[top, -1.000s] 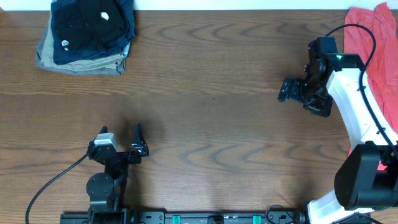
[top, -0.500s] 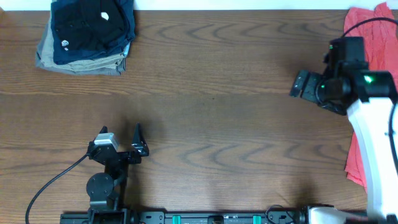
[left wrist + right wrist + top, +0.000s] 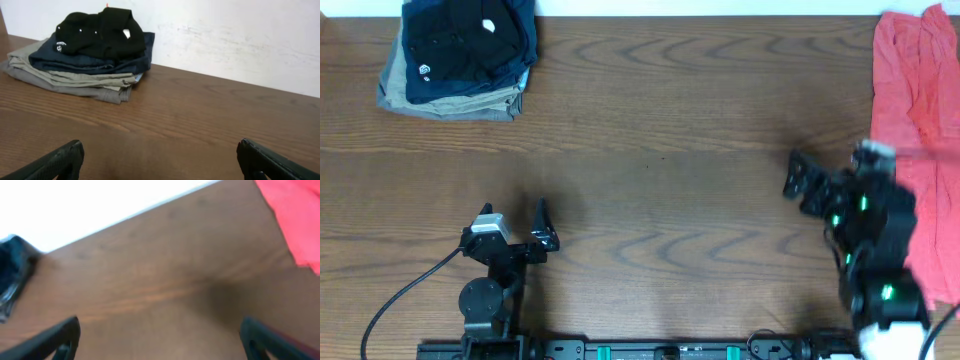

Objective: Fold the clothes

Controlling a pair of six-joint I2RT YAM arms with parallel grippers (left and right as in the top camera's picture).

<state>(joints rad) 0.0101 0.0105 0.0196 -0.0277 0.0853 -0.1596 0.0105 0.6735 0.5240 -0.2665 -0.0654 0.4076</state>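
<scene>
A black T-shirt (image 3: 470,35) with small white print lies on top of a folded stack at the far left corner; it also shows in the left wrist view (image 3: 100,32). A loose coral-red garment (image 3: 912,110) lies along the right edge and shows in the right wrist view (image 3: 295,220). My left gripper (image 3: 545,228) is open and empty near the front left, facing the stack; its jaws stand wide apart (image 3: 160,165). My right gripper (image 3: 799,187) is open and empty over bare wood, left of the red garment; its view (image 3: 162,342) is blurred.
The stack (image 3: 75,75) holds dark blue and grey-beige folded pieces under the T-shirt. A white wall (image 3: 240,40) runs behind the far table edge. A black cable (image 3: 390,300) trails from the left arm at the front.
My right arm has swung from the far right back toward the front edge, its gripper rising and moving slightly right. The red garment now shows more fully. The left arm has not moved.
</scene>
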